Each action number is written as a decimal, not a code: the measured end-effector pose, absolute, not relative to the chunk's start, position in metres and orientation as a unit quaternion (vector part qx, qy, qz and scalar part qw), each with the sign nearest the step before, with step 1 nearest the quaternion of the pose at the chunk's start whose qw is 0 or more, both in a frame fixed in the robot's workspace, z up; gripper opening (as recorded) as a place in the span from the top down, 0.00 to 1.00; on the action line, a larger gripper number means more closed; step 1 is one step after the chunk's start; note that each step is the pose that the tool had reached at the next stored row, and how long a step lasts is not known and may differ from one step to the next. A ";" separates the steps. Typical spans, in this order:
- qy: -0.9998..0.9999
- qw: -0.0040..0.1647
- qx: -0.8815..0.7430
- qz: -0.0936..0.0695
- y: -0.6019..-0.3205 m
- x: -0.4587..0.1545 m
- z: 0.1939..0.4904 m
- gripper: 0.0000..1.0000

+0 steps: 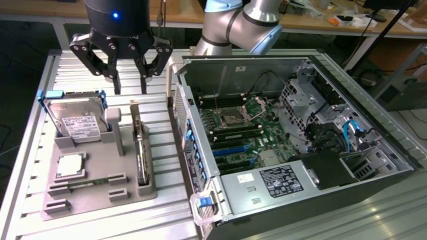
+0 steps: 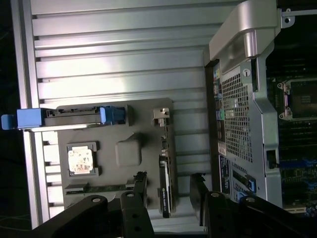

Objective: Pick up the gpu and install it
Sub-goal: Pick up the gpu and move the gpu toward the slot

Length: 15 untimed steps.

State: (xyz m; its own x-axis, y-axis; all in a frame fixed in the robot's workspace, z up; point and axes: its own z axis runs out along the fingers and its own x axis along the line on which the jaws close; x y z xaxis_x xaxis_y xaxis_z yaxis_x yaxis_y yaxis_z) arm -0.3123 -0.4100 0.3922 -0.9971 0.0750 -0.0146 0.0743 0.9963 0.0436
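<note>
The gpu [image 1: 139, 150] stands on edge in a slot of the grey holder [image 1: 100, 195], left of the computer case in the exterior view. It is a slim card with its silver bracket end toward the far side. My gripper [image 1: 130, 86] hangs open well above the card, touching nothing. In the wrist view the gpu [image 2: 166, 176] appears edge-on, running between the two spread black fingers [image 2: 140, 187] of the gripper [image 2: 169, 192]. The open case [image 1: 280, 135] lies on its side with the motherboard [image 1: 243, 131] exposed.
The holder also carries a silver hard drive [image 1: 77, 120] with blue tabs, a square processor chip [image 1: 70, 165] and a memory stick [image 1: 87, 184]. A grey post [image 1: 113, 127] stands beside the gpu. The case wall [image 1: 180, 115] rises close to the holder's right side.
</note>
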 end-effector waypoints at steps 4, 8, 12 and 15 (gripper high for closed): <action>0.999 0.008 0.037 0.022 -0.413 -0.312 0.392 0.52; 0.999 0.008 0.037 0.022 -0.414 -0.312 0.392 0.52; 0.999 0.008 0.037 0.022 -0.414 -0.312 0.392 0.52; 0.999 0.008 0.037 0.022 -0.414 -0.312 0.392 0.52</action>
